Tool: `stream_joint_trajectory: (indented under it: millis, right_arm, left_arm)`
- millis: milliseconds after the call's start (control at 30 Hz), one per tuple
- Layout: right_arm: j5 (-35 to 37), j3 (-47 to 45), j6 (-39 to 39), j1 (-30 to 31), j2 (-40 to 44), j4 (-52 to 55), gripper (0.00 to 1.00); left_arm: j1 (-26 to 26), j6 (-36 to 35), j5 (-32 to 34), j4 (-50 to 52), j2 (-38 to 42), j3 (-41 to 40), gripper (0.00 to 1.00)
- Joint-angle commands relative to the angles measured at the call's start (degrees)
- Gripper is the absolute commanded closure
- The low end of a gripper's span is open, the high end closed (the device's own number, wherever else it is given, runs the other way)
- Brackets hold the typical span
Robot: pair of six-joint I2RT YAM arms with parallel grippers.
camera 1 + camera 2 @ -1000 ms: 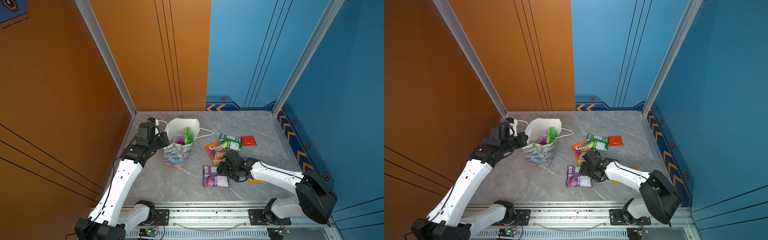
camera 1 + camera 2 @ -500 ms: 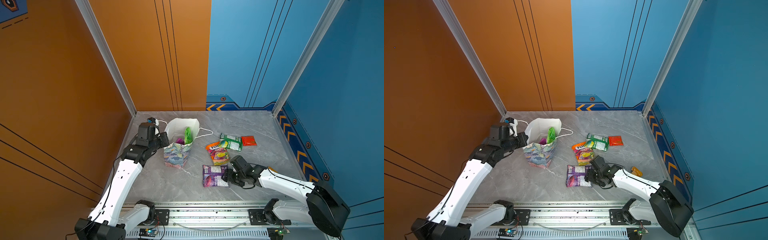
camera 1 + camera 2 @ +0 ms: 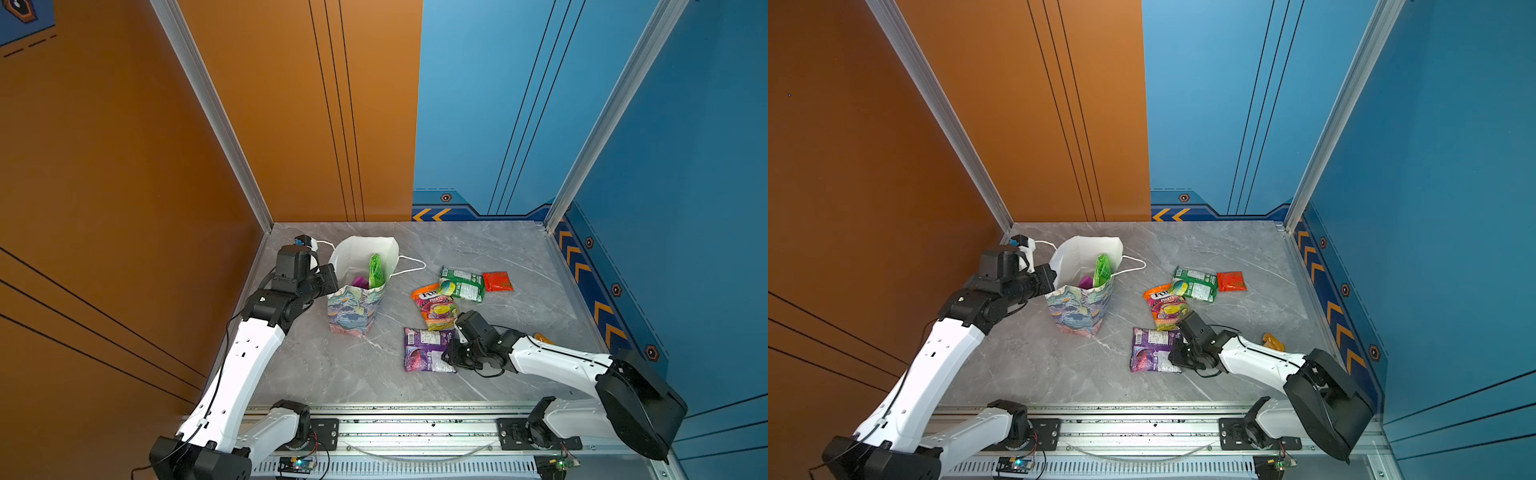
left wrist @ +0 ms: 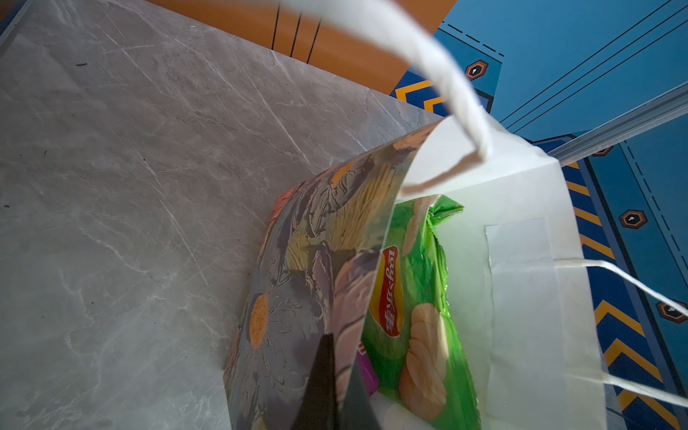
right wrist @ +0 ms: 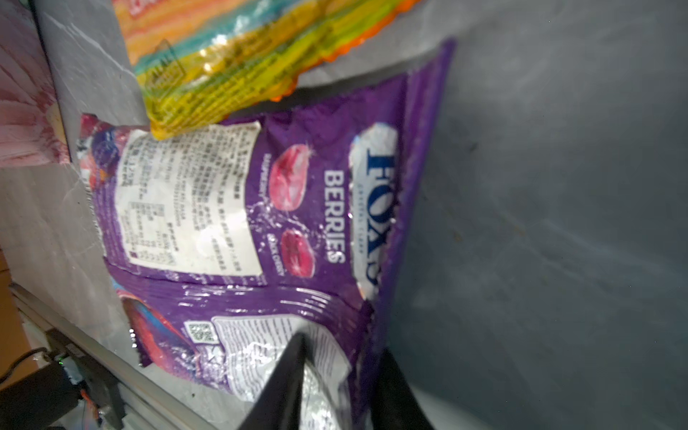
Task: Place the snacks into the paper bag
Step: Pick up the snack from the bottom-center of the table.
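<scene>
The floral paper bag stands upright at the left, with a green Lay's packet and a magenta packet inside. My left gripper is shut on the bag's side wall at the rim. One purple packet lies near the front. My right gripper is low at its right end, its jaws pinching the crumpled edge of the purple packet.
An orange fruit packet, a green-white packet and a small red packet lie behind the right gripper. A small yellow-orange packet sits behind the right forearm. The bag's cord handle sticks out from the rim. The metal rail runs along the front.
My right gripper edged down and toward the front at the purple packet's right end, and its jaws closed on the packet's edge. The left arm and bag stayed still.
</scene>
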State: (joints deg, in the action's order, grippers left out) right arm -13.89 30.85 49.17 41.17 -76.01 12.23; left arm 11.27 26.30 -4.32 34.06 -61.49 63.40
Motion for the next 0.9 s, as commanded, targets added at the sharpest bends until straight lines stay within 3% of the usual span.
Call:
stream_joint_trajectory:
  millis: [0,167,600,867]
  right_arm:
    - [1.54,-0.14,-0.60,0.33,-0.40,1.06,0.84]
    - [2.54,0.35,-0.74,0.14,2.09,2.54,1.00]
    - [3.15,1.90,1.38,-0.23,8.81,5.76,1.00]
    - [4.76,8.86,2.00,-0.63,18.55,12.94,1.00]
  left_arm:
    - [-0.36,-1.22,0.57,0.29,0.56,-0.73,1.00]
    - [-0.29,-1.26,0.79,0.30,0.48,-0.77,1.00]
    - [-0.21,-1.36,0.98,0.30,0.64,-0.83,1.00]
    - [0.16,-1.69,2.16,0.30,0.85,-0.77,1.00]
